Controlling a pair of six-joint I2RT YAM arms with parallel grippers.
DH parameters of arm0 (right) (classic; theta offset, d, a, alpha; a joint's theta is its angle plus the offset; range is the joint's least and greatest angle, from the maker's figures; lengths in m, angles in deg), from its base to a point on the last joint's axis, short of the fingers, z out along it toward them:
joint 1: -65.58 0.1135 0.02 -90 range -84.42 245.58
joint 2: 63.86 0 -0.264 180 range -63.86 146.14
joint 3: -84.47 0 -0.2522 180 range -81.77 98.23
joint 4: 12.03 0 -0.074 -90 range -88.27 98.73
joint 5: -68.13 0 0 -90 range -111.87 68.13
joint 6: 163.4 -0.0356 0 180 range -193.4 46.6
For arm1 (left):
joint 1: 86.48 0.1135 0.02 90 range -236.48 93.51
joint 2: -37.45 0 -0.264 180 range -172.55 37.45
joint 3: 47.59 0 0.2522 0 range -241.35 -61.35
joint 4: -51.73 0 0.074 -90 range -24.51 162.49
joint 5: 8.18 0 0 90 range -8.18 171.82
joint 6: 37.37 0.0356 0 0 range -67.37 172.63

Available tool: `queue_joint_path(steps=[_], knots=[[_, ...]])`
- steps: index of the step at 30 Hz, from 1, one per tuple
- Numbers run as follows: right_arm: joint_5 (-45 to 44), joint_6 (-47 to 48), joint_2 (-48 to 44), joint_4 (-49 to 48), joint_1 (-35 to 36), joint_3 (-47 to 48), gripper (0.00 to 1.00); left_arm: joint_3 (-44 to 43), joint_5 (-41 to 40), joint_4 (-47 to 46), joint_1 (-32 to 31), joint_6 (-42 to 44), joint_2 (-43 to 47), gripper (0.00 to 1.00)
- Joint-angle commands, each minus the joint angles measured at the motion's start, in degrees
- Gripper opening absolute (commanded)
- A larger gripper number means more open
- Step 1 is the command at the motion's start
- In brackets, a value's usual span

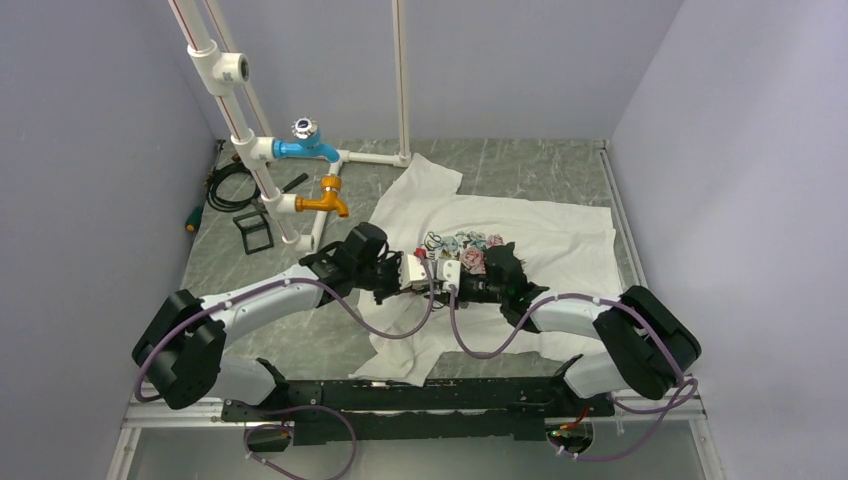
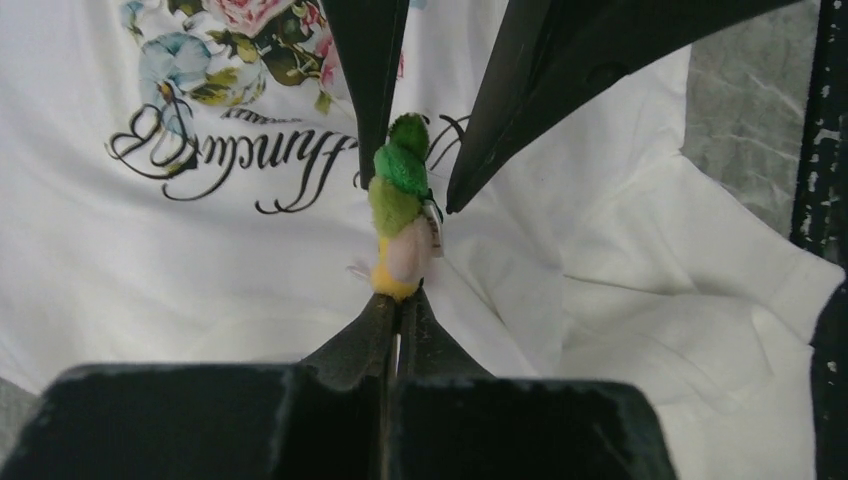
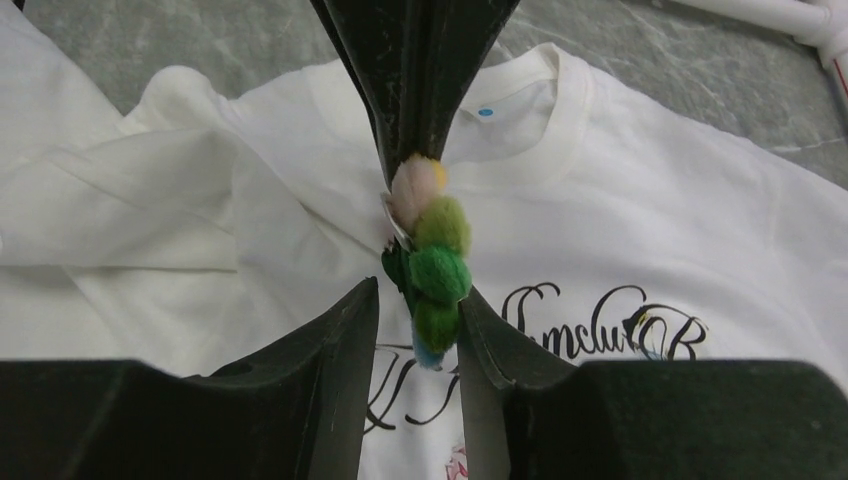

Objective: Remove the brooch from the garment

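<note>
The garment is a white T-shirt with a floral print and black cursive lettering, spread on the table. The brooch is a small row of fuzzy yellow, pink, green and blue balls, seen edge-on. My left gripper is shut on its yellow-pink end. My right gripper is open, its jaws either side of the brooch's green-blue end, which touches the right-hand finger. The shirt cloth lies clear below the brooch. In the top view both grippers meet over the print and hide the brooch.
A white pipe frame with a blue valve and an orange valve stands at the back left. A black cable and a black bracket lie beside it. Grey walls close in the table on three sides.
</note>
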Motion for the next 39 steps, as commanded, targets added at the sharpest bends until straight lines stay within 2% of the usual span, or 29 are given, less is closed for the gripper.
queue_joint_path(steps=[1, 7, 17, 26, 36, 39], knots=[[2.17, 1.09, -1.84, 1.01, -0.15, 1.17, 0.37, -3.78, 3.71, 6.28, -0.33, -2.45, -1.76, 0.00], [3.67, 0.94, -0.59, 2.04, -0.13, 2.05, 0.36, -5.51, 3.97, 8.68, -0.32, -3.63, -3.87, 0.00], [3.28, -4.89, 3.04, -3.11, -0.14, 1.68, 0.37, -7.57, 4.33, 10.53, 1.32, -8.89, -7.87, 0.00], [1.88, -6.61, 5.69, -4.23, -0.11, 3.16, 0.38, -14.10, 4.61, 13.26, 3.34, -11.03, -15.04, 0.00], [0.43, -7.13, 8.24, -2.25, -1.31, 6.14, 0.51, -16.74, 5.63, 16.26, 3.57, -10.24, -19.40, 0.00], [1.47, -7.44, 8.19, -3.04, -1.34, 6.48, 0.51, -17.20, 5.61, 16.41, 3.52, -10.34, -19.96, 0.00]])
